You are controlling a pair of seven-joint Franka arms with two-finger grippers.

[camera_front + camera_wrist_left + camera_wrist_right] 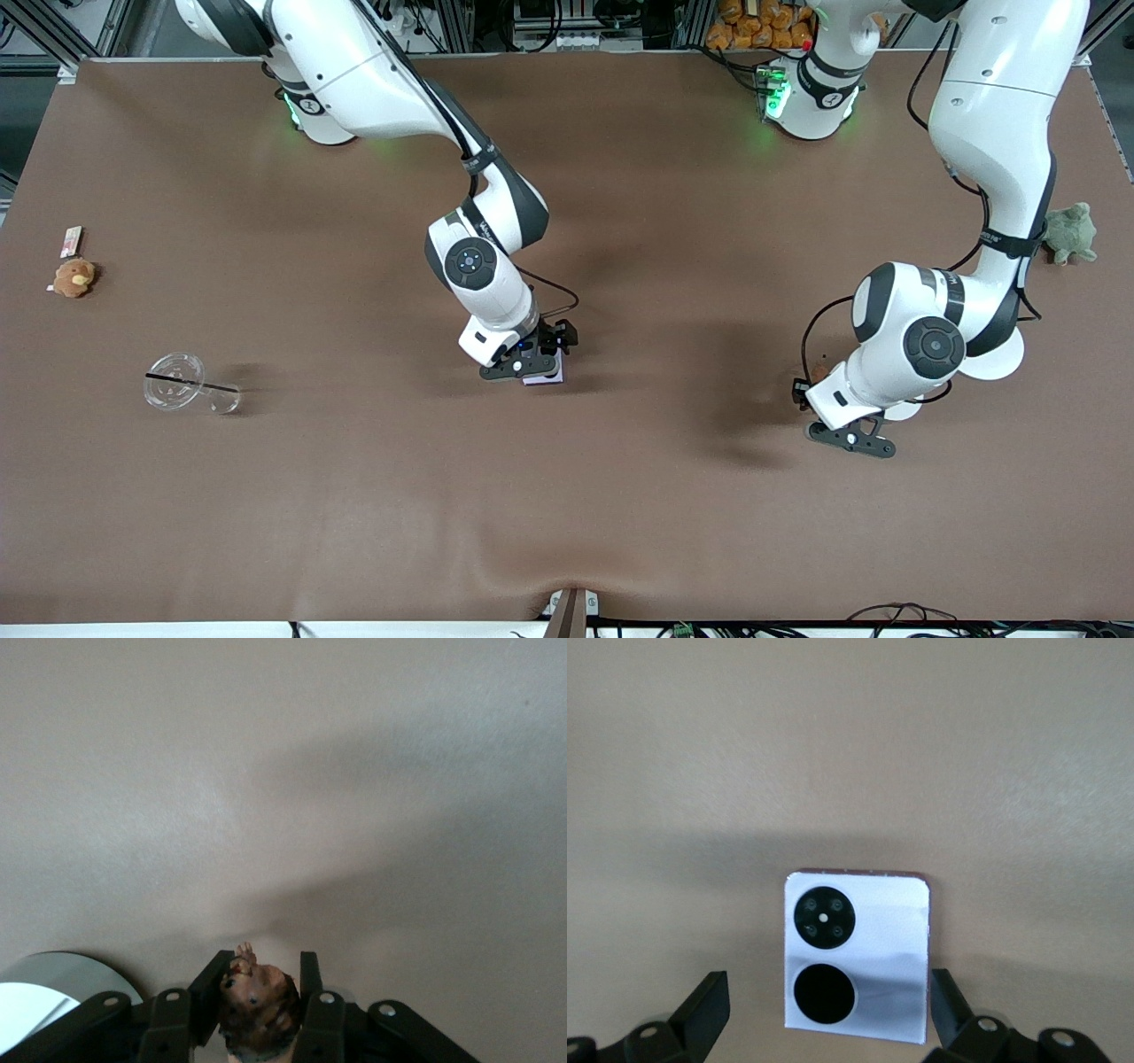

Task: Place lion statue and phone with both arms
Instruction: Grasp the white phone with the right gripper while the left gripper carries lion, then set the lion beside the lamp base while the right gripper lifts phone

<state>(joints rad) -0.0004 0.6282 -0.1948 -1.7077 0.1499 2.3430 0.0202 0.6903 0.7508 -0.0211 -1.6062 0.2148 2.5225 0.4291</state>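
The phone [859, 948] is a pale-lavender square with two round black camera circles facing up. It lies flat on the table near the middle, and a corner of it shows in the front view [545, 377]. My right gripper [530, 363] is low over it and open, with one finger [707, 1003] on each side of the phone and not touching it. My left gripper [850, 436] is over the table toward the left arm's end. It is shut on the lion statue [257, 1003], a small orange-brown figurine held between the fingers [211, 985]. The hand hides part of the statue in the front view.
A white round lamp base [997, 359] sits under the left arm and shows in the left wrist view [53, 992]. A green plush [1070, 233] lies at the left arm's end. A clear cup with a straw [190, 385], a brown plush [73, 277] and a small card [71, 239] lie at the right arm's end.
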